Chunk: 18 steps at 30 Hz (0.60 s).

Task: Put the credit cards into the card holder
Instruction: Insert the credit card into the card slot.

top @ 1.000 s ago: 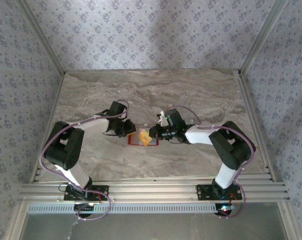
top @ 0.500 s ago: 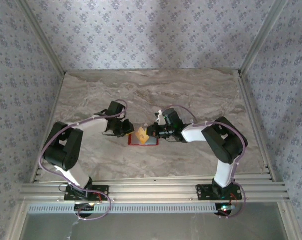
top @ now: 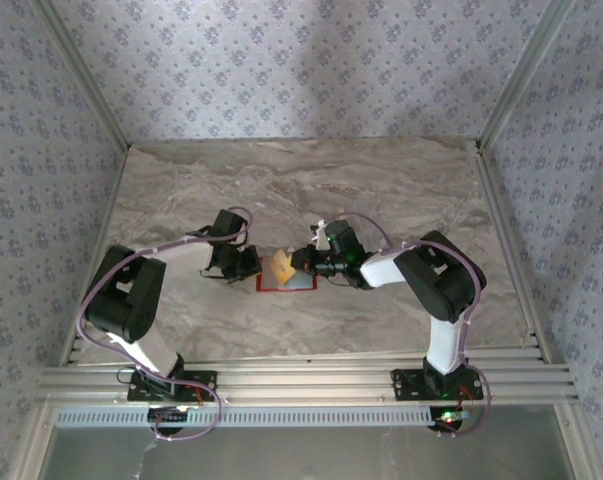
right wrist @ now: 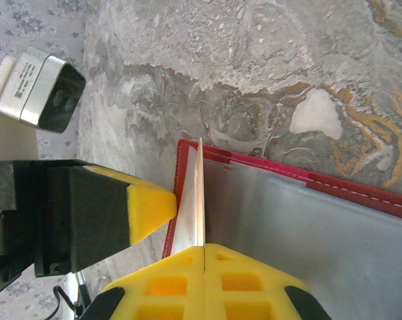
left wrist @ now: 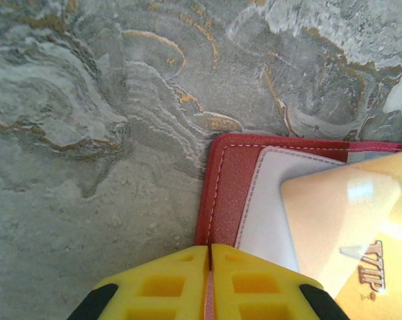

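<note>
Credit card (left wrist: 341, 220) slants diagonally — across card holder (left wrist: 224, 193).

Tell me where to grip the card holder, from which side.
Pinch the card holder by its left border, low from the left: it lies open and flat, and the right gripper holds the credit card over it from the right.

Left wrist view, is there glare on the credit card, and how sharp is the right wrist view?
Left wrist view: a pale glare patch sits on the credit card, while the marble table is sharp and the left gripper's yellow fingers by the lens are soft. Right wrist view: the card holder has a dull grey sheen on its clear window, and the right gripper's fingers are slightly blurred.
</note>
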Each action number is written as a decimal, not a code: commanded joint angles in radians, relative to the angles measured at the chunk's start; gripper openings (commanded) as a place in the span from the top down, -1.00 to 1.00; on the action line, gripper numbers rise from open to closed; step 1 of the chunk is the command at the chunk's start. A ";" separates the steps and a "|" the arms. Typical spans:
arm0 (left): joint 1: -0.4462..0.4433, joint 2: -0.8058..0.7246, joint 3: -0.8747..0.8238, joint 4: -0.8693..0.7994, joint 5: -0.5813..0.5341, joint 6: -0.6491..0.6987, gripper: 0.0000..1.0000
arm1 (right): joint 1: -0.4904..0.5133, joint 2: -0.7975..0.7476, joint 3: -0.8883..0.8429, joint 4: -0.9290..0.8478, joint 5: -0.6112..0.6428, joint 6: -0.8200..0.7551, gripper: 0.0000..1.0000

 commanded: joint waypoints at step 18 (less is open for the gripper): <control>-0.051 0.084 -0.042 0.016 -0.023 -0.006 0.80 | 0.080 0.043 -0.062 0.172 0.165 0.085 1.00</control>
